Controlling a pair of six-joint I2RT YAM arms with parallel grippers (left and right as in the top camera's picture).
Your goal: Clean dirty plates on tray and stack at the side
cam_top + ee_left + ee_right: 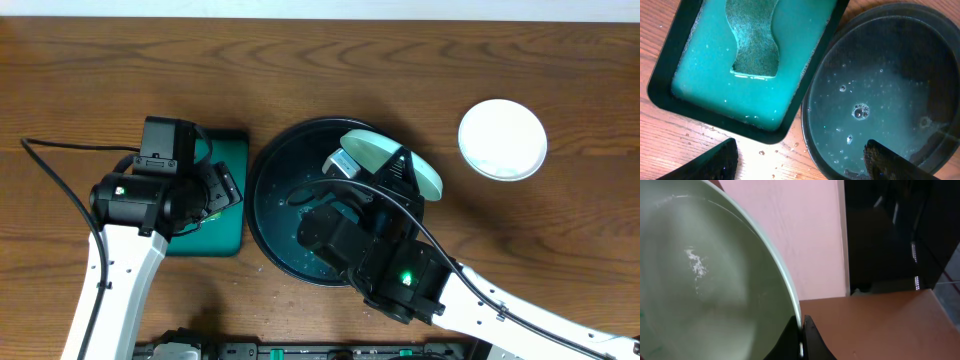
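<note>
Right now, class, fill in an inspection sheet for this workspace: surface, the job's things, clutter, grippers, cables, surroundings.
Surface: wooden table, droplets near the trays.
Job's things: round black tray holds teal soapy water; pale mint plate tilted above it; white plate on the table alongside.
Clutter: green rectangular tray with sponge in teal liquid.
Grippers: left gripper open, empty; right gripper shut on pale mint plate's rim.
Cables: black cable loops beside the left arm.
Surroundings: pink wall in the right wrist view.
</note>
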